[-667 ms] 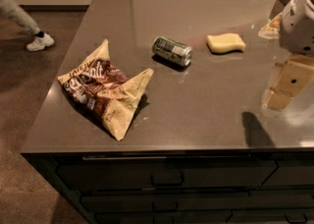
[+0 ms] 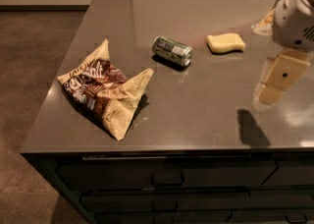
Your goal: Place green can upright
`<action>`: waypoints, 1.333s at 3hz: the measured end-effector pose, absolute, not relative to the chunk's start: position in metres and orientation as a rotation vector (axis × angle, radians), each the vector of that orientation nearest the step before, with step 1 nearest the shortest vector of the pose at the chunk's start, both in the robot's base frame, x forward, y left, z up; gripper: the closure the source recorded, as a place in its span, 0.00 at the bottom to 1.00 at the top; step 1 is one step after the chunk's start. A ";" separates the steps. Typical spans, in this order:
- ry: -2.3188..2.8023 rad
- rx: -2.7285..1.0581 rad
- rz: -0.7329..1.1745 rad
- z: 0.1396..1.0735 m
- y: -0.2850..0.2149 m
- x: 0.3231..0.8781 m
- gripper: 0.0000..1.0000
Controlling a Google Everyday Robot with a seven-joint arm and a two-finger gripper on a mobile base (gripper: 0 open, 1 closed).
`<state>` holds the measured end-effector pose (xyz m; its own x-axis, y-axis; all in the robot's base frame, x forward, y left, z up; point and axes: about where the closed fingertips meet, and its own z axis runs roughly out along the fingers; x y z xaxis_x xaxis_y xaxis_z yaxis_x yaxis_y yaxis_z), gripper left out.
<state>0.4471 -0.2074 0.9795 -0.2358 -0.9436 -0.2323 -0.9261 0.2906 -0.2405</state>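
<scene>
The green can point(image 2: 171, 51) lies on its side on the dark grey countertop point(image 2: 206, 105), near the middle, with its silver end facing right and towards the front. My gripper point(image 2: 275, 79) hangs from the white arm at the right edge of the camera view. It is above the counter, well to the right of the can and apart from it, and holds nothing that I can see.
A brown-and-tan snack bag point(image 2: 104, 90) lies crumpled at the front left of the counter. A pale yellow sponge point(image 2: 224, 42) lies just right of the can. Drawers point(image 2: 167, 179) run under the counter's front edge. Brown floor lies to the left.
A person's leg and shoe at the far left have left the view. The can, bag and sponge have not moved. My gripper has barely moved.
</scene>
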 end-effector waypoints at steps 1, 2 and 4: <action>2.241 -1.658 -0.039 0.979 -0.187 0.464 0.00; 2.255 -1.617 -0.005 0.975 -0.160 0.487 0.00; 2.366 -1.466 0.045 0.949 -0.115 0.563 0.00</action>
<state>0.5629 -0.1146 0.9494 -0.3994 -0.8611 -0.3146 -0.8725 0.4624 -0.1578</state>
